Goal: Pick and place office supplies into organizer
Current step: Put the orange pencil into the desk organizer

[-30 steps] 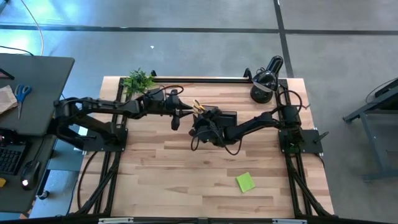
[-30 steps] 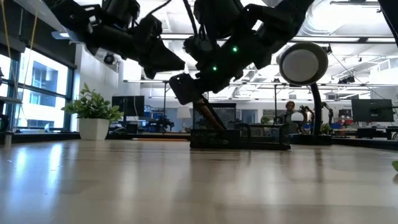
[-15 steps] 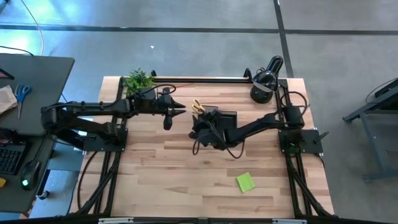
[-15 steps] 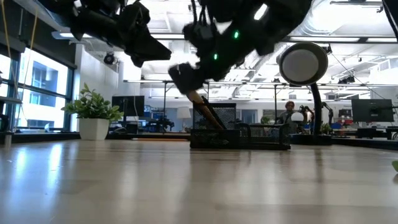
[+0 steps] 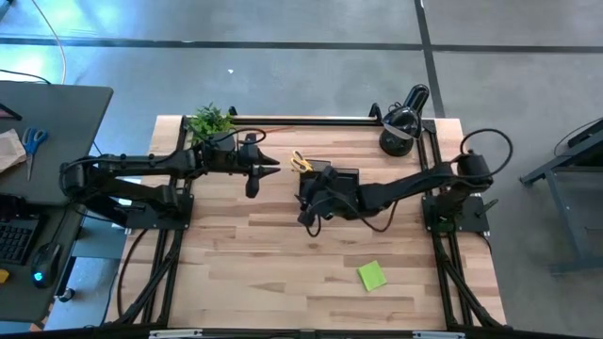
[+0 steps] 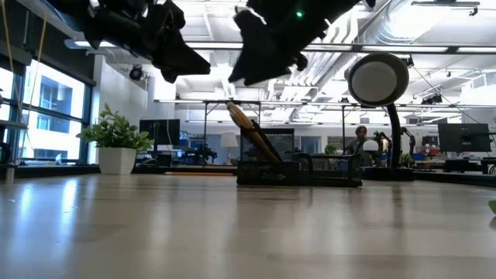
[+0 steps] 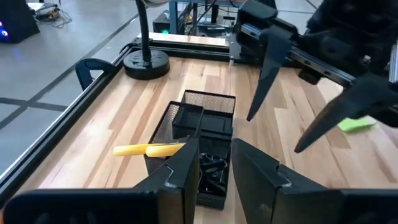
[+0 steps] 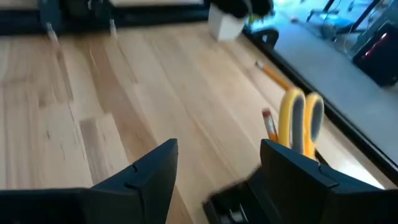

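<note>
**Mostly loaded: right arm clear of the organizer, sticky pad still out**

Now the right gripper (image 5: 311,209) sits just near-left of the organizer (image 5: 344,177), jaws wide and empty; the right wrist view shows bare wood between its fingers (image 8: 140,180). A second ago it was hunched at the organizer's left end, so it has backed off and lifted; in the low view it now hangs well above the tray.

Left gripper (image 5: 271,168) has pulled back left since a second ago and hovers left of the organizer, fingers (image 7: 186,168) close together with nothing between them. Looks parked.

Yellow-handled scissors (image 5: 300,161) stand in the organizer's tall left section, handles sticking out far-left. An orange pencil (image 6: 249,128) leans out of the same section. Small dark bits lie in a low compartment, probably binder clips (image 7: 211,173), too small to be sure.

Read: the drop-off at the tray looks finished. Lime-green sticky-note pad (image 5: 372,275) lies alone on the table (image 5: 236,264), well apart, near-right of the organizer. Likely next pick, and it's on the right arm's side.
</note>
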Robot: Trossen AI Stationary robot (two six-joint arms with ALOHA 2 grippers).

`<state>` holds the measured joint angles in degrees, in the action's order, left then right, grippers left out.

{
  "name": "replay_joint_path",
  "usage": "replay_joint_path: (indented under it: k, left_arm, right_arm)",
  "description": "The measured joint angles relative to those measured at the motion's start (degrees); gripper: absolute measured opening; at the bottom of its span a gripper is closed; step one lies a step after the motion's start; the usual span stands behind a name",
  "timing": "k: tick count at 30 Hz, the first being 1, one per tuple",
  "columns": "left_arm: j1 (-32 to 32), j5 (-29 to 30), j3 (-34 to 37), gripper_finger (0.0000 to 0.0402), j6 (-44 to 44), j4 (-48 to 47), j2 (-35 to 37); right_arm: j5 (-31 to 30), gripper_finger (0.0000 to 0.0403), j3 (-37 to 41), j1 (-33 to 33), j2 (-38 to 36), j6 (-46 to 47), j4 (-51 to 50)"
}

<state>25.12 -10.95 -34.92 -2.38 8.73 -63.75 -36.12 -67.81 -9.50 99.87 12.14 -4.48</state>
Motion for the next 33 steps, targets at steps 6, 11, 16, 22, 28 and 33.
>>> replay_joint_path:
  k: [6,11,16,22,28,33]
  left_arm:
    - [0.0,-4.9,0.0,0.0083,-2.7,-0.5,0.0]
    - [0.1,-6.0,0.0,0.0083,-3.5,-3.6,2.0]
    - [0.1,-6.0,0.0,0.0083,-3.7,-7.6,6.1]
    - [0.1,-4.9,1.7,0.0083,-7.3,-8.3,7.9]
    - [0.8,-4.4,8.2,0.0083,-5.1,5.6,6.2]
    - [3.2,-4.0,8.3,0.0083,-0.7,12.7,6.3]
  right_arm:
    - [3.7,0.0224,0.0,0.9,-0.7,-0.2,-1.8]
    - [7.7,0.0224,0.1,1.8,-1.1,-0.2,-2.0]
    - [10.1,0.0224,0.7,1.5,-4.6,1.7,-5.7]
    - [7.9,0.0224,14.0,0.2,-14.3,4.9,4.3]
    - [1.7,0.0224,33.9,-0.3,-21.3,7.1,31.2]
    - [2.0,0.0224,40.3,0.9,-20.9,0.4,49.0]
